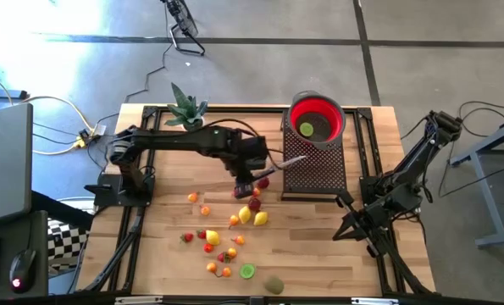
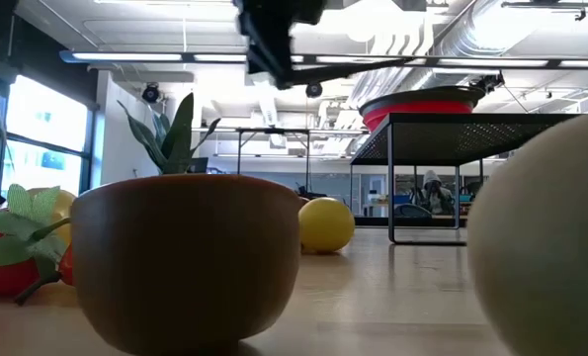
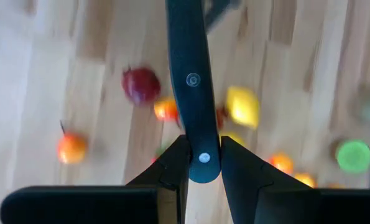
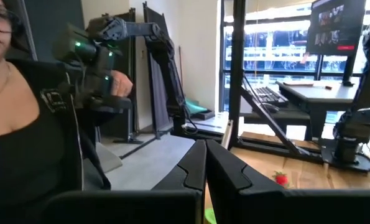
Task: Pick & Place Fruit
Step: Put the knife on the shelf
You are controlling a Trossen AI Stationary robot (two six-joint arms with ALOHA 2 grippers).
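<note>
Grey floor is seen around a wooden desk point(image 1: 319, 246), on which the fruit point(image 1: 253, 204) is scattered over the near middle: small red, orange, yellow and green pieces, with a round green one point(image 1: 247, 271) near the front edge. A red bowl point(image 1: 317, 119) is set on a dark mesh stand point(image 1: 315, 169) at the far right, and one green piece is seen inside it. A potted plant point(image 1: 186, 109) is placed at the far edge. The left gripper point(image 1: 245, 188) is held above the fruit, its fingers point(image 3: 172, 163) pinching a dark-handled knife point(image 3: 192, 87). The right gripper point(image 4: 205, 163) is parked over the right part of the desk, its fingers pressed together, pointed toward a seated person point(image 4: 23, 106).
</note>
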